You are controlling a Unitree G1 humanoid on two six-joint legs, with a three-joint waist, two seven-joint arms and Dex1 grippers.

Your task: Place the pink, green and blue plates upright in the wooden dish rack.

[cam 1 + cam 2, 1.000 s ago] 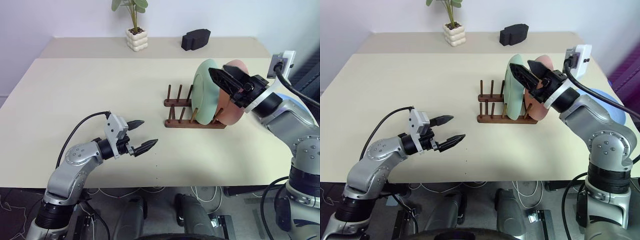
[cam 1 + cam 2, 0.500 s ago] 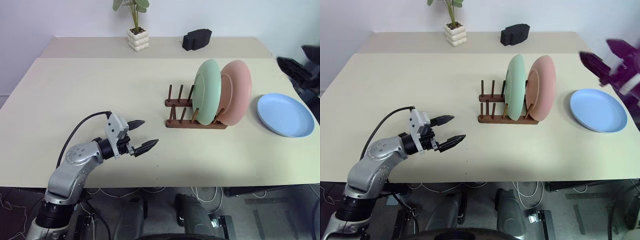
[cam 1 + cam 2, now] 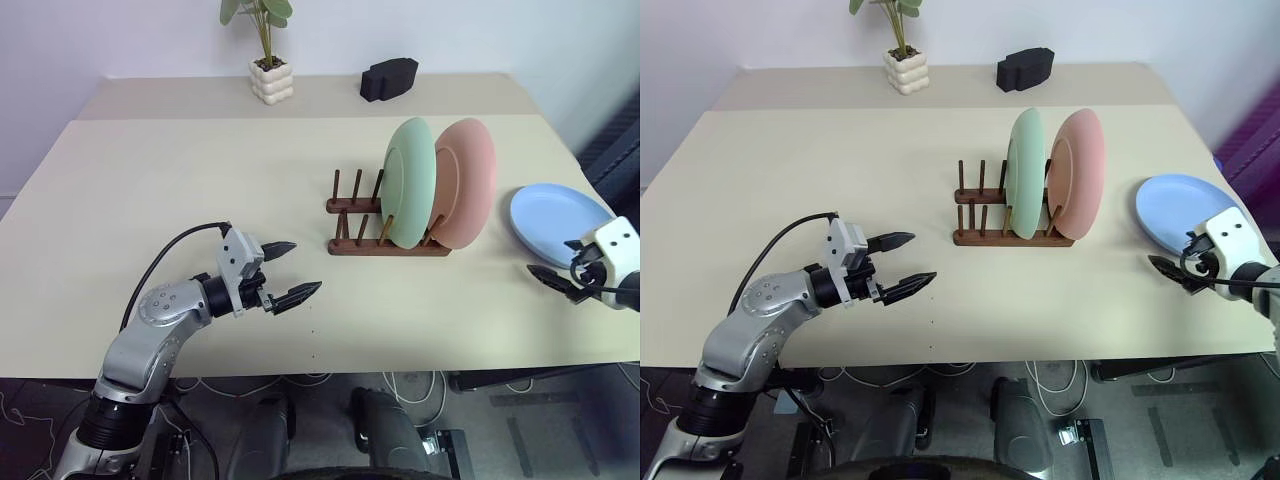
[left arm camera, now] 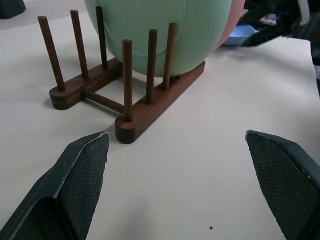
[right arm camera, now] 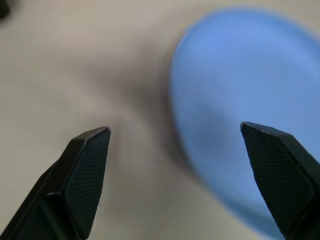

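while the green plate (image 3: 410, 182) and the pink plate (image 3: 466, 183) already stand up in the rack (image 3: 385, 244), the blue plate (image 3: 560, 223) lies flat on the table (image 3: 170, 190), close to the right edge. the rack sits a bit right of the middle of the table. the two plates fill its right end, and the pegs at its left end are free.

so the job looks two parts done, and the step now is to get the blue plate. the right gripper (image 3: 1180, 273) is low at the right edge, just by the near rim of that plate, and its jaws are wide apart with nothing in them. the rim seems to lie between the two fingers in the right wrist view. next it likely needs to slide onto the rim and pinch it, then lift and tip the plate up.

the left gripper (image 3: 284, 272) hangs over the near left part of the table, jaws wide apart, empty, pointing at the rack.

i can see no words or labels on anything.
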